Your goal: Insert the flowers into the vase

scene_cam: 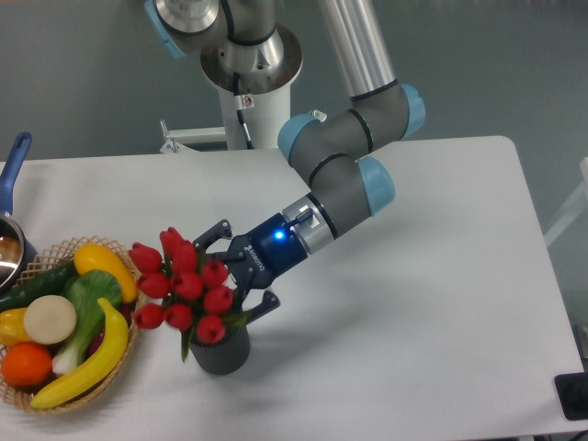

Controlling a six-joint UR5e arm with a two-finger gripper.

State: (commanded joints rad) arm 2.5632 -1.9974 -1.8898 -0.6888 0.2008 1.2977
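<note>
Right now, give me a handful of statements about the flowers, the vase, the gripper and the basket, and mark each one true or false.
1. The flowers stand in the vase. True.
2. The gripper is far from the flowers, near the table's right edge. False: it is right beside the bunch, above the vase.
3. A basket of toy fruit and vegetables sits left of the vase. True.
4. The vase lies tipped on its side. False: it stands upright.
5. The tulips are yellow. False: they are red.
</note>
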